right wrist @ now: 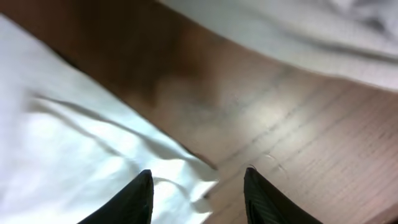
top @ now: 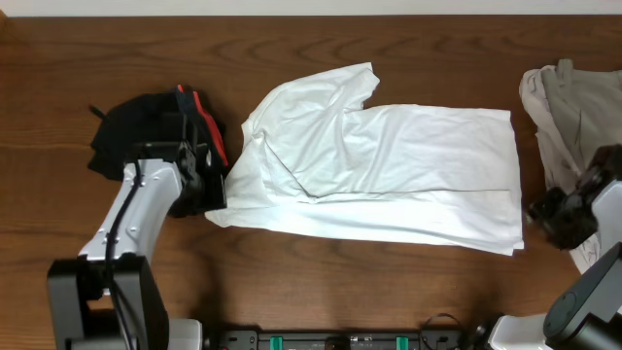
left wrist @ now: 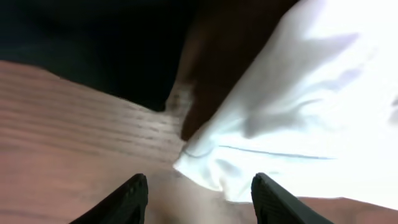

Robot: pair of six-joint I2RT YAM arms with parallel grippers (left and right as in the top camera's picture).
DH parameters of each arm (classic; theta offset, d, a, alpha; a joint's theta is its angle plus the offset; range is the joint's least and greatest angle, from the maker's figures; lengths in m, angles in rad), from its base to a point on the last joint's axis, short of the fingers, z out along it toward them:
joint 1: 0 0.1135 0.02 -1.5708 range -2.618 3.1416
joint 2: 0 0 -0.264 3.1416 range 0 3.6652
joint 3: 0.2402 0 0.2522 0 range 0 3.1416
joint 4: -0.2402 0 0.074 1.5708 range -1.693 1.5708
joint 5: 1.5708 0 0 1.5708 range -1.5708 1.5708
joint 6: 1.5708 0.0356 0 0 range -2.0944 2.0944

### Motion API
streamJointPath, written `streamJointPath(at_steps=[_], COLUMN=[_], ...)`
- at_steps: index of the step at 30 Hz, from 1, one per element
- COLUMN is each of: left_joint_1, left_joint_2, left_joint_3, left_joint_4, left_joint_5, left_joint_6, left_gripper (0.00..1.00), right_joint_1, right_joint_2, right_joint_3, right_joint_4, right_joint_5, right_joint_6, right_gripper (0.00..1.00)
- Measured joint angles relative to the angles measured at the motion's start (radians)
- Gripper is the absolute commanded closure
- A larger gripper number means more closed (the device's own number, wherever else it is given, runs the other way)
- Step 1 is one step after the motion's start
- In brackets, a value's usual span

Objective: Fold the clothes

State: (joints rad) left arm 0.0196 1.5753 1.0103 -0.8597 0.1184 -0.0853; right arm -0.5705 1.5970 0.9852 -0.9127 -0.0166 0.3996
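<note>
A white T-shirt [top: 389, 170] lies spread on the brown table, partly folded, with one sleeve at the top. My left gripper [top: 206, 187] is open at the shirt's lower left corner; in the left wrist view that corner [left wrist: 205, 165] lies just ahead of the open jaws [left wrist: 199, 199]. My right gripper [top: 546, 212] is open at the shirt's lower right corner; in the right wrist view the white cloth's edge [right wrist: 186, 174] sits between the jaws [right wrist: 198, 193].
A black garment with a red part [top: 155, 126] is heaped at the left, just behind my left gripper. A beige garment [top: 573, 107] is piled at the right edge, beside my right arm.
</note>
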Motion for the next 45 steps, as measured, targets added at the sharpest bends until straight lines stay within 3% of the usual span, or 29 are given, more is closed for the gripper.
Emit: streamJointPath(at_steps=[6, 14, 16, 17, 18, 19, 27, 30, 34, 35, 45], left_joint_1=[-0.002, -0.105, -0.141, -0.152, -0.161, -0.168, -0.203, -0.224, -0.251, -0.255, -0.270], left_joint_2=[-0.058, -0.035, 0.010, 0.032, 0.062, 0.096, 0.277, 0.300, 0.304, 0.304, 0.301], left_joint_3=[0.157, 0.200, 0.195, 0.192, 0.190, 0.188, 0.176, 0.176, 0.176, 0.176, 0.181], left_joint_4=[-0.038, 0.004, 0.007, 0.007, 0.008, 0.008, 0.076, 0.092, 0.103, 0.104, 0.095], left_joint_5=[0.073, 0.153, 0.164, 0.167, 0.169, 0.171, 0.230, 0.248, 0.262, 0.264, 0.290], left_joint_6=[0.000, -0.004, 0.003, 0.004, 0.008, 0.007, -0.007, -0.008, -0.018, -0.024, -0.068], left_gripper=[0.41, 0.92, 0.91, 0.84, 0.63, 0.58, 0.54, 0.59, 0.91, 0.94, 0.94], right_joint_1=[0.003, 0.076, 0.096, 0.103, 0.110, 0.113, 0.116, 0.116, 0.116, 0.116, 0.116], right_joint_2=[0.000, 0.000, 0.000, 0.000, 0.000, 0.000, 0.000, 0.000, 0.000, 0.000, 0.000], right_joint_3=[0.140, 0.224, 0.224, 0.224, 0.224, 0.224, 0.224, 0.224, 0.224, 0.224, 0.224], right_joint_4=[-0.040, -0.045, -0.050, -0.055, -0.060, -0.063, -0.085, -0.086, -0.090, -0.090, -0.093], right_joint_5=[-0.152, -0.281, -0.283, -0.283, -0.283, -0.282, -0.270, -0.267, -0.260, -0.259, -0.253], right_joint_6=[-0.071, -0.127, -0.131, -0.133, -0.134, -0.134, -0.140, -0.141, -0.141, -0.141, -0.141], right_gripper=[0.55, 0.52, 0.51, 0.51, 0.51, 0.51, 0.51, 0.51, 0.51, 0.51, 0.51])
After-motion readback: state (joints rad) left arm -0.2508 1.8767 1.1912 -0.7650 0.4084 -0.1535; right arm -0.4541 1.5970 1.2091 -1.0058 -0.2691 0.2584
